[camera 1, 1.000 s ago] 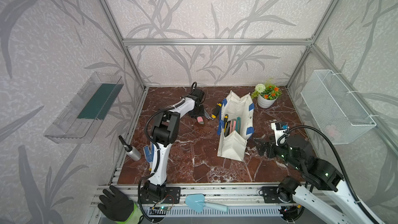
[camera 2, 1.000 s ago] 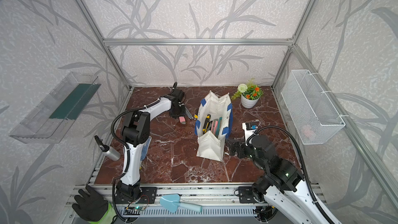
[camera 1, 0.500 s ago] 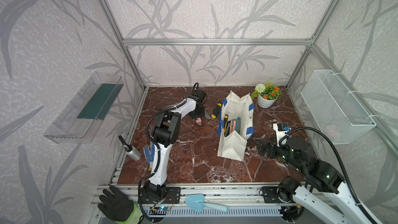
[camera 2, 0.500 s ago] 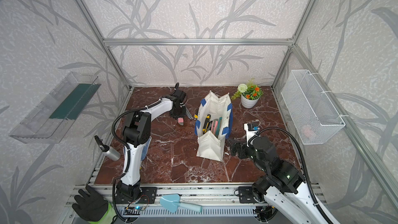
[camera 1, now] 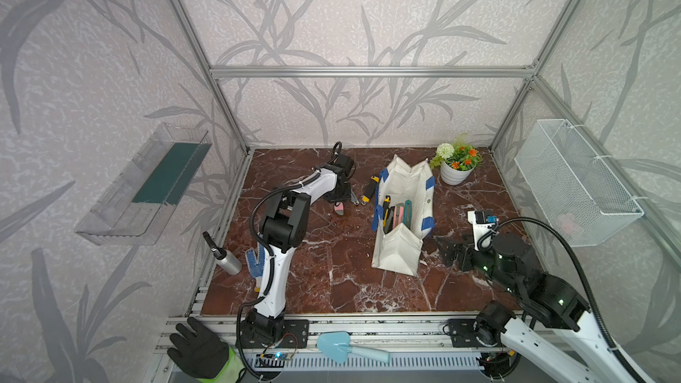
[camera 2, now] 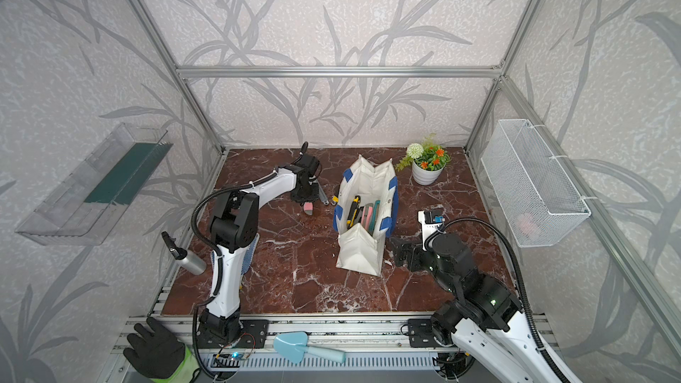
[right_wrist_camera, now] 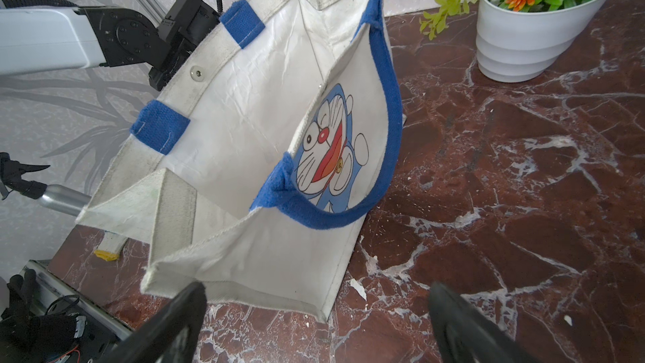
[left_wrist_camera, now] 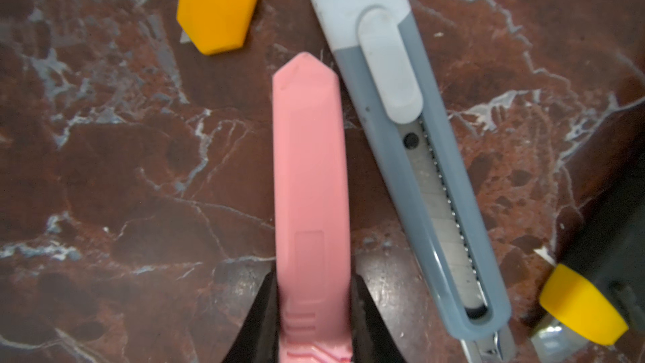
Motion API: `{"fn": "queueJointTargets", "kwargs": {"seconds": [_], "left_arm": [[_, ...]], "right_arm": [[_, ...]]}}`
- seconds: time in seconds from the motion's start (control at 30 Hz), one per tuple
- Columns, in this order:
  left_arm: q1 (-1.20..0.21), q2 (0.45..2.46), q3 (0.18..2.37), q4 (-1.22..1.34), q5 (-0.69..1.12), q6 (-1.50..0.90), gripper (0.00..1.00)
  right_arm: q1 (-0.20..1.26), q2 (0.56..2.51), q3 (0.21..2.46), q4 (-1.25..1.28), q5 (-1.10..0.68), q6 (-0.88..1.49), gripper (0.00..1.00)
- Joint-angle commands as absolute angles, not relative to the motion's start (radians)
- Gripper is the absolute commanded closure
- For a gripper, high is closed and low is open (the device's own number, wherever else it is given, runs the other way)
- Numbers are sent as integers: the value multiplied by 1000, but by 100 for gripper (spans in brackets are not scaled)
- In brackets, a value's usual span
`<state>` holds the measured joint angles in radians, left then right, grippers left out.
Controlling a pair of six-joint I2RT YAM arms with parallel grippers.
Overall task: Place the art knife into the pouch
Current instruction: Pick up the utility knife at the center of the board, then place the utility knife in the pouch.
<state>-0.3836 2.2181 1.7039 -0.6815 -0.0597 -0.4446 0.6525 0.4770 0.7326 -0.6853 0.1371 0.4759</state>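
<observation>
The left pincer (left_wrist_camera: 312, 277) is closed on the pink art knife (left_wrist_camera: 310, 183)
It lies flat on the marble surface (left_wrist_camera: 139, 169) beside a grey cutter (left_wrist_camera: 419, 169), near the standing pouch (camera 1: 401, 252); the right pincer (right_wrist_camera: 317, 288) gapes wide and empty by the pouch

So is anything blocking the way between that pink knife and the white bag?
Only low things: a grey knife and a black-and-yellow knife lie flat between the pink knife and the pouch. The pouch's mouth is open.
</observation>
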Motion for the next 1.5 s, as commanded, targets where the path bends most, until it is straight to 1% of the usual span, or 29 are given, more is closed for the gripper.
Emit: {"fn": "queueJointTargets", "kwargs": {"seconds": [0.0, 0.37, 0.5, 0.87, 1.03, 1.1, 1.27, 1.47], "left_arm": [[-387, 2197, 1651, -747, -73, -436, 77], [-386, 2043, 1623, -749, -37, -443, 80], [-390, 1984, 1618, -744, -22, -457, 81], [-462, 1823, 1656, -818, -95, -448, 82], [-517, 1774, 1738, -870, -128, -424, 82], [-529, 1767, 1788, -886, -110, -411, 81], [-574, 1781, 1939, -928, -81, -387, 82], [-671, 1810, 2082, -971, -76, -361, 82]], "right_arm": [[649, 471, 735, -681, 112, 478, 1], [649, 501, 727, -591, -29, 468, 1], [649, 525, 746, -589, -35, 462, 1], [649, 550, 764, -568, -25, 462, 1], [650, 555, 772, -560, -21, 465, 1], [650, 557, 772, -556, -21, 467, 1], [650, 560, 770, -560, -13, 482, 1], [649, 543, 768, -568, -1, 485, 1]]}}
